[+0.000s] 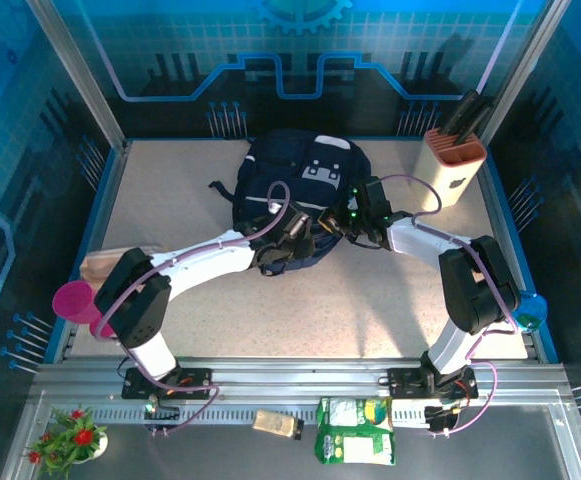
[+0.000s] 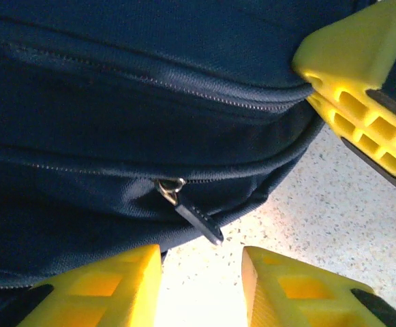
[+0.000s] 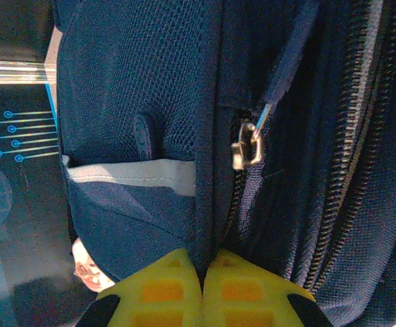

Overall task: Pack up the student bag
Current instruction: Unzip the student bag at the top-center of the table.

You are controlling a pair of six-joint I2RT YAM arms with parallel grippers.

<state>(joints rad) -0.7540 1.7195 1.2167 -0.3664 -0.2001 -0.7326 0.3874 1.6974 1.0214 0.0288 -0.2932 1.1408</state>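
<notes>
The student bag [image 1: 305,180], dark navy with a grey-white patch, lies at the back middle of the table. My left gripper [image 1: 282,250] is at the bag's near edge. In the left wrist view its yellow jaws [image 2: 203,289] stand open over bare tabletop, just short of a black zipper pull [image 2: 196,219] that hangs from the bag [image 2: 116,102]. My right gripper [image 1: 348,215] is at the bag's right side. Seen from the right wrist, it [image 3: 203,266] is shut on a navy fabric seam of the bag [image 3: 129,82], beside a metal zipper slider [image 3: 247,146].
A tan holder with dark handles [image 1: 452,165] stands at the back right. A pink cup [image 1: 75,300] and a wooden piece [image 1: 105,265] sit at the left edge, a blue object [image 1: 530,310] at the right edge. A green snack packet [image 1: 355,430] lies on the front rail.
</notes>
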